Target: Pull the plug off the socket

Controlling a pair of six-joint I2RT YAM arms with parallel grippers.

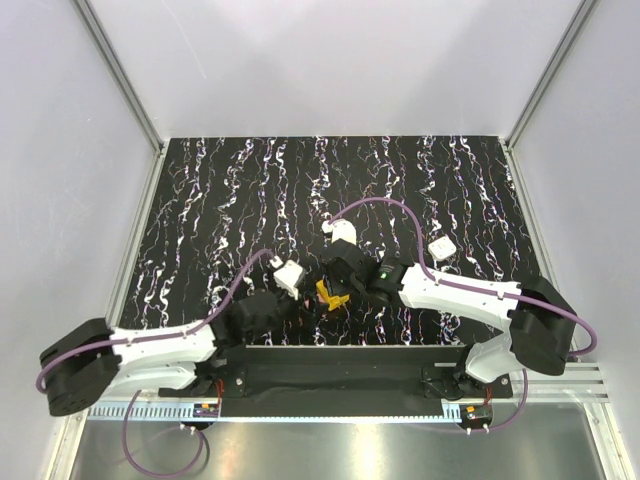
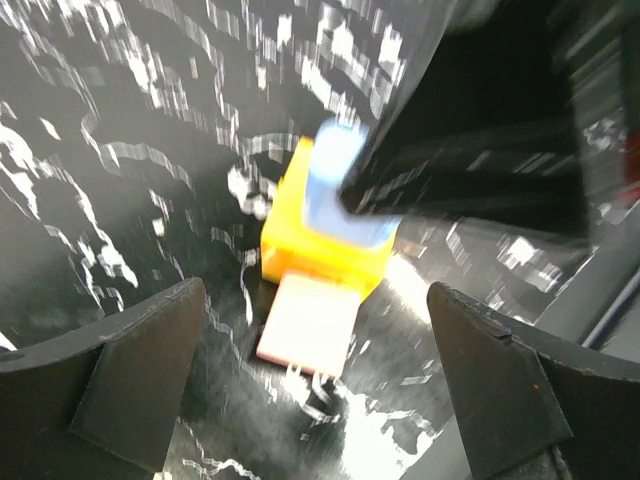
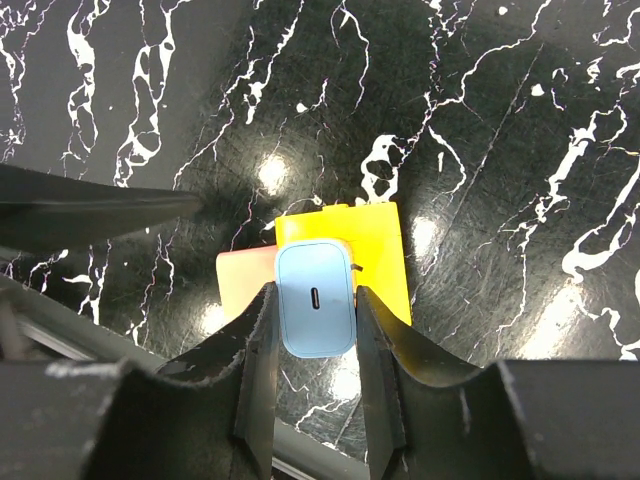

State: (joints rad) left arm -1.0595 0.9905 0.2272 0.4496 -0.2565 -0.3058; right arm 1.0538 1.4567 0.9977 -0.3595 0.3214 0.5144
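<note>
Two fingers of the right gripper (image 3: 315, 300) pinch the pale-blue plug (image 3: 316, 312) seated in the yellow socket (image 3: 382, 250), centre frame. The left gripper (image 2: 315, 300) gapes either side of it, touching nothing. Best clamp the socket first, then pull straight out. How deep the plug sits is hidden, and the left wrist view is blurred.

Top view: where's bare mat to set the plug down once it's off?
Far band of the mat along the back wall is bare; so is the left strip beyond the left arm. Crowded: near centre, where left hand and right hand meet at the socket and plug; a small white object sits right of centre.
</note>
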